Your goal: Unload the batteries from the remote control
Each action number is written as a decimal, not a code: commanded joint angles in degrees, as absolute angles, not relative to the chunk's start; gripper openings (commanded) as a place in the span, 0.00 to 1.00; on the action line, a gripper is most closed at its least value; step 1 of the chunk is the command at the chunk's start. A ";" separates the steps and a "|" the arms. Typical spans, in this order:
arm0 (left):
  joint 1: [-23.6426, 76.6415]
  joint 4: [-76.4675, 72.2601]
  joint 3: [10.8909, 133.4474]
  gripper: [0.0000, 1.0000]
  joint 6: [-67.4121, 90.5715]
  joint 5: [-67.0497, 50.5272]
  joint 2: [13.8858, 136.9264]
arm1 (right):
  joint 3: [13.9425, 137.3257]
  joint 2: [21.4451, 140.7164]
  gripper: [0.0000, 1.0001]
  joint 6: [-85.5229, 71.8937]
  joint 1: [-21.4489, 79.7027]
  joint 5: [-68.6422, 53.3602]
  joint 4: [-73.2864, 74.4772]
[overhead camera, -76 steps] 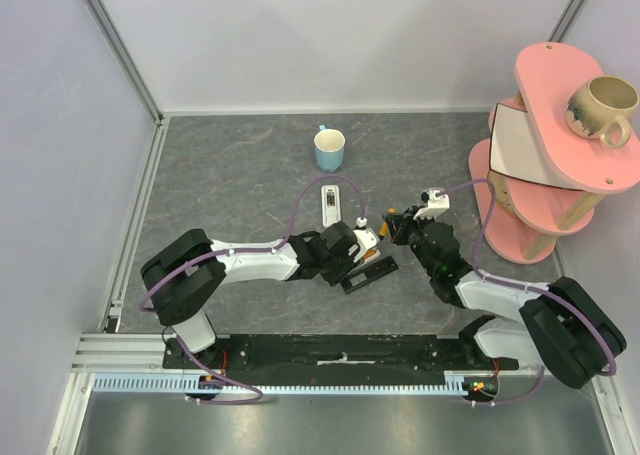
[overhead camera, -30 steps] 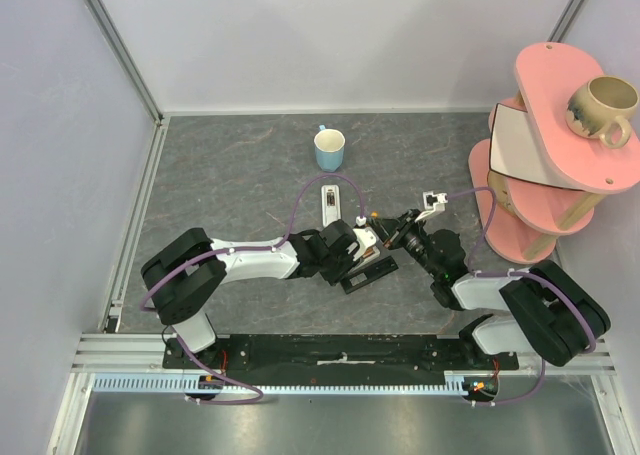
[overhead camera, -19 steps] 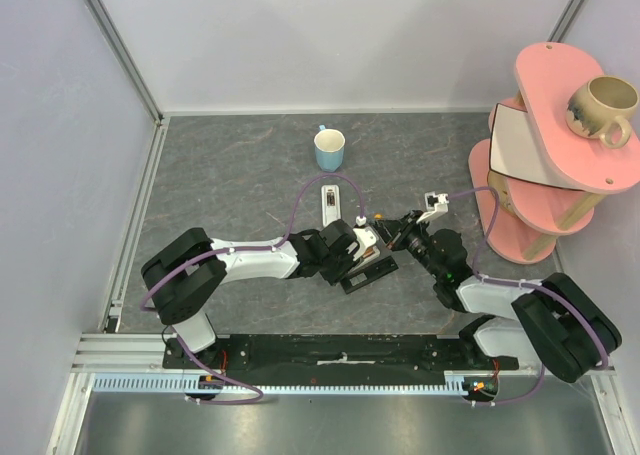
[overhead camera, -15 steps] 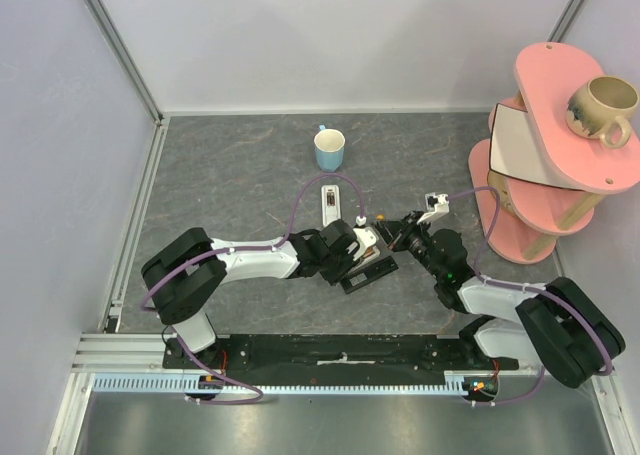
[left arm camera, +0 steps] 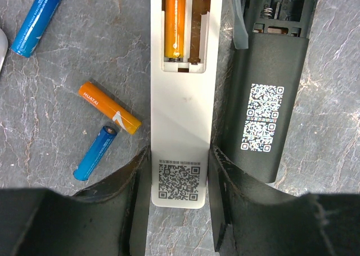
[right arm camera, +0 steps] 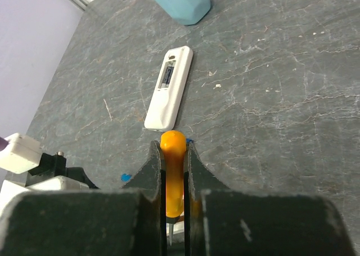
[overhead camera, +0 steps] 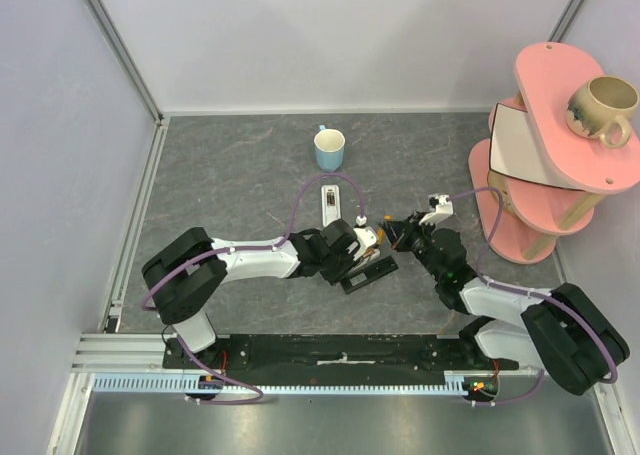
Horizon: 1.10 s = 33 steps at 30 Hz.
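Within right hand [right arm camera: 174,153], orange screwdriver [right arm camera: 173,180]

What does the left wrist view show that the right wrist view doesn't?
Left wrist only: the left gripper clamping a white remote, one orange cell in its open bay, a black remote beside it, and three loose cells, two blue and one orange. Right wrist only: the right gripper shut on an orange screwdriver, another white remote lying flat, and a blue cup. Both: the grey table.
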<state>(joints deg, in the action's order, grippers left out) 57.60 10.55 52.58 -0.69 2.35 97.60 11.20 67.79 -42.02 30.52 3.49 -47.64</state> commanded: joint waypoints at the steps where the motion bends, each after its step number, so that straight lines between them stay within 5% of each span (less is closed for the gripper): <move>1: 57.13 10.11 52.12 0.02 1.49 1.41 101.43 | 13.54 68.82 0.00 -41.57 30.41 6.33 -49.65; 8: 57.04 10.98 52.47 0.06 2.72 0.79 100.81 | 13.89 67.95 0.00 -42.54 30.32 5.54 -49.66; 12: 57.04 14.32 53.52 0.42 6.94 -1.04 100.90 | 13.71 65.13 0.00 -42.10 30.24 6.59 -46.94; 14: 57.22 14.33 53.00 0.51 8.78 -2.28 100.29 | 13.45 63.73 0.00 -41.75 30.23 6.77 -46.15; 33: 59.85 5.10 49.66 0.54 14.68 -19.93 96.50 | 13.36 63.19 0.00 -41.48 29.88 6.42 -45.61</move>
